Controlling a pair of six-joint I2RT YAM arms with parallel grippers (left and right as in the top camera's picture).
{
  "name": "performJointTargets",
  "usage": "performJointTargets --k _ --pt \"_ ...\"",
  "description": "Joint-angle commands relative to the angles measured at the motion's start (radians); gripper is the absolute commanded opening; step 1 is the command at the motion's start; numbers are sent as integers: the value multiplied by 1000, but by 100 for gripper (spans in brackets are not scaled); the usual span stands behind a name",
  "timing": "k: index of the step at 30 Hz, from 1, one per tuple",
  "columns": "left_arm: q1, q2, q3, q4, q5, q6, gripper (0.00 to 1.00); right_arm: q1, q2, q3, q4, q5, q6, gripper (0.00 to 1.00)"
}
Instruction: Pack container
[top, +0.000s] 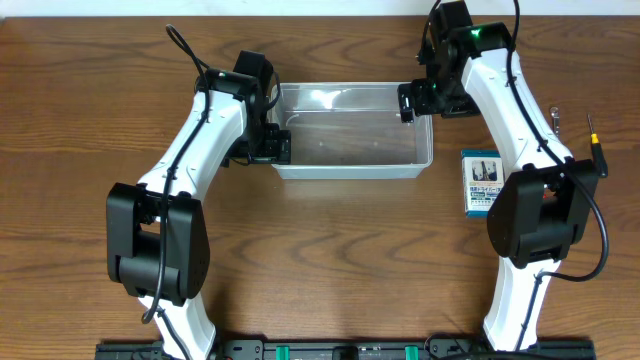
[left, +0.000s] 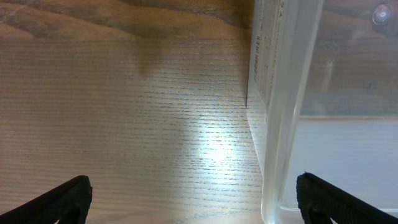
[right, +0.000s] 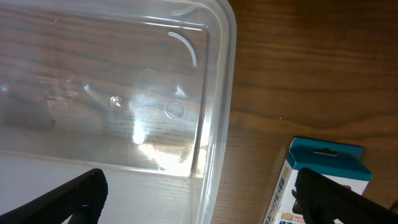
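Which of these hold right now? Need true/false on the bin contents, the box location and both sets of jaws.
1. Nothing lies inside the container. True.
2. The blue-and-white box sits in the container. False: it is on the table, to the container's right.
3. The right gripper has its jaws shut. False: they stand wide open.
4. The left gripper has its jaws open, one on either side of the container's end wall. True.

blue-and-white box (top: 481, 184) on wooden table (top: 330, 250)
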Motion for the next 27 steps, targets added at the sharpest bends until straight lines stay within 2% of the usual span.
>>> performJointTargets --k 1,14,21,27 --pt "3 -10 -2 -10 -15 -17 98 -5 -26 16 0 3 6 99" --pt "3 -11 -2 -34 3 -24 98 -5 -26 16 0 3 7 99" --pt "3 -11 -2 26 -2 -23 98 -5 -26 16 1 3 6 99" --pt "3 -11 -2 77 -2 23 98 -5 -26 16 19 3 7 99"
